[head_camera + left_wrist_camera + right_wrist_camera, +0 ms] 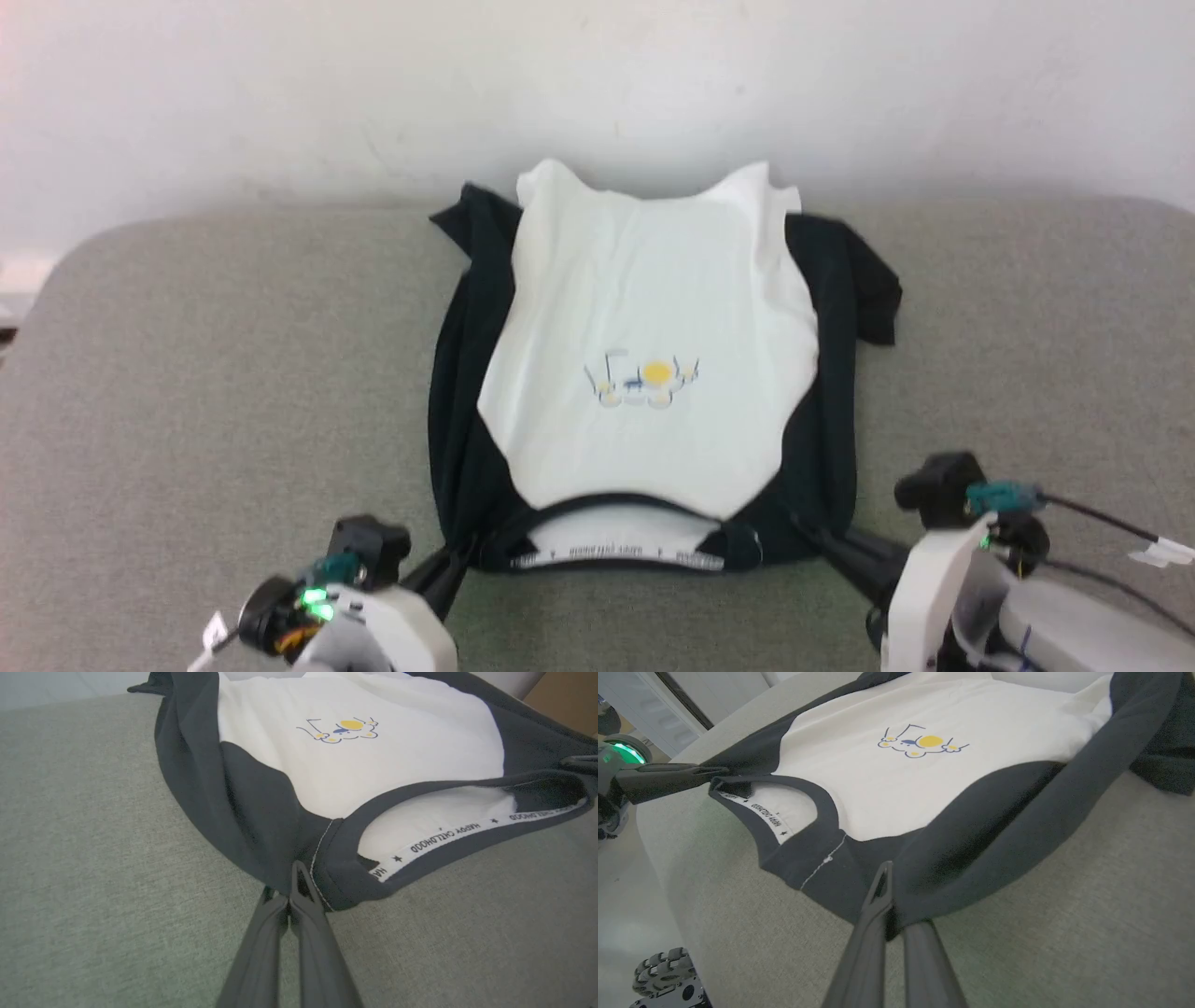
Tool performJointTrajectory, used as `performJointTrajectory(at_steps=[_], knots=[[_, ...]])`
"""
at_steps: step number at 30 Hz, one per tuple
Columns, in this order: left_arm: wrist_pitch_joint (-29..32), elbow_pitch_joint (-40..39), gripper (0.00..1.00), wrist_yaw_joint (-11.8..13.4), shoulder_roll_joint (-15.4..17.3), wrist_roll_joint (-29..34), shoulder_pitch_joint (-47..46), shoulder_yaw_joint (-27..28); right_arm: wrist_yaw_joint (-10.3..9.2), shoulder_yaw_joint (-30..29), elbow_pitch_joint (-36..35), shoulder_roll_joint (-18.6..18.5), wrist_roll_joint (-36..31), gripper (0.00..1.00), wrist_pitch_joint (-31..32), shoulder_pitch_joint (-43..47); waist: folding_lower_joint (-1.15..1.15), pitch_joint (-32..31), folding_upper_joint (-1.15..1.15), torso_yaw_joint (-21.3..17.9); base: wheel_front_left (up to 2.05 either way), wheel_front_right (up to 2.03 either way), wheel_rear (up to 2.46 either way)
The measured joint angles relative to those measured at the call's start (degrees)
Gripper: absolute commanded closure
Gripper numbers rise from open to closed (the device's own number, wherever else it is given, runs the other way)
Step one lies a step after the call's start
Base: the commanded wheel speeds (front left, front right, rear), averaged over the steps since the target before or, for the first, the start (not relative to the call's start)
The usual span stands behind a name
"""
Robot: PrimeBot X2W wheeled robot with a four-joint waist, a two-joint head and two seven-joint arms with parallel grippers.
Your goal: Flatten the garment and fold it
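The garment (653, 308) lies face up on the grey padded surface (233, 373), neck opening toward me and hem at the far side. Its black sleeves are tucked along both sides of the white body. A small yellow-and-blue print (644, 381) sits mid-chest. My left gripper (464, 553) is shut on the black shoulder fabric at the near left corner; in the left wrist view its fingers (299, 891) pinch the cloth beside the collar seam. My right gripper (805, 530) is shut on the near right shoulder, pinching a black fold (924, 891) in the right wrist view.
A white wall (597, 84) rises just behind the padded surface. Bare grey cushion spreads wide to the left and right of the garment. The right wrist view shows the cushion's near edge, pale floor below, and a roller wheel (663, 970) of my base.
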Motion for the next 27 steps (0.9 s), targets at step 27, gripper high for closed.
performJointTrajectory(at_steps=[27], knots=[[11.77, -12.88, 1.0, 4.78, 5.75, -7.19, 20.56, -4.85, 0.01, -8.8, -10.35, -6.32, 12.94, 1.0, 28.3, 25.18, 0.02, -9.34, 0.0, 1.23, 0.0, 0.0, 0.0]])
